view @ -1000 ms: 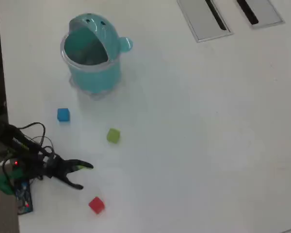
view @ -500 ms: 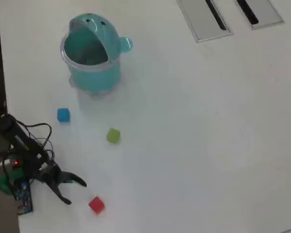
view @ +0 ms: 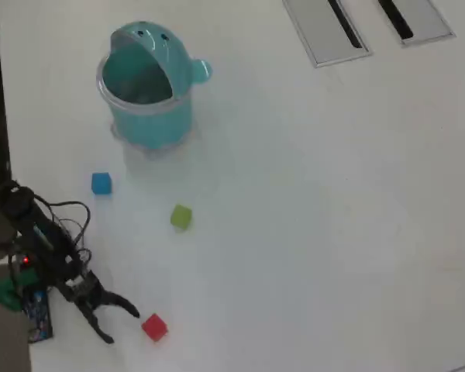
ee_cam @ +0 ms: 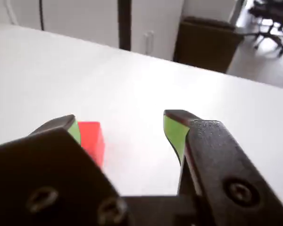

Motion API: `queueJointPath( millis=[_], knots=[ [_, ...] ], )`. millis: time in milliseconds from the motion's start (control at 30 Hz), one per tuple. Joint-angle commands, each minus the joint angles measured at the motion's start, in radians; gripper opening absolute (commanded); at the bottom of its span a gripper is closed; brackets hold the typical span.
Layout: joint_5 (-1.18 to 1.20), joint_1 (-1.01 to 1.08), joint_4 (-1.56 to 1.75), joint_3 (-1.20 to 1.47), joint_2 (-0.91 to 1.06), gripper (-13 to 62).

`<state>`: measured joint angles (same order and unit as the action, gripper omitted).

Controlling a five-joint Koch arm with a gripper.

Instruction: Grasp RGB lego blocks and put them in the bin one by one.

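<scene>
your end effector (view: pixel 122 324) is spread wide and holds nothing, low over the white bench (view: pixel 310 217). in the wrist view the red block (ee_cam: pixel 91 140) sits just ahead of the end effector (ee_cam: pixel 120 129), beside the green pad of the left-hand finger (ee_cam: pixel 73 129), not squarely between the two. from overhead, the red block (view: pixel 154 327) is just right of the tips, the yellow-green block (view: pixel 181 216) farther up, the blue block (view: pixel 101 183) up and left, and the open teal bin (view: pixel 151 124) well beyond them.
</scene>
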<state>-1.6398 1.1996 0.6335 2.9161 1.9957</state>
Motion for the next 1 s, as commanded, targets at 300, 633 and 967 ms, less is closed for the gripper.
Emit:
queueJointPath(
  millis=[300, 633, 967],
  knots=[
    [-0.044, -0.011, 0.38, -0.077, -0.264, 32.3],
    [-0.015, -0.127, -0.026, -0.038, 0.032, 32.3],
    [-0.023, -0.193, -0.235, -0.012, 0.224, 32.3]
  ],
)
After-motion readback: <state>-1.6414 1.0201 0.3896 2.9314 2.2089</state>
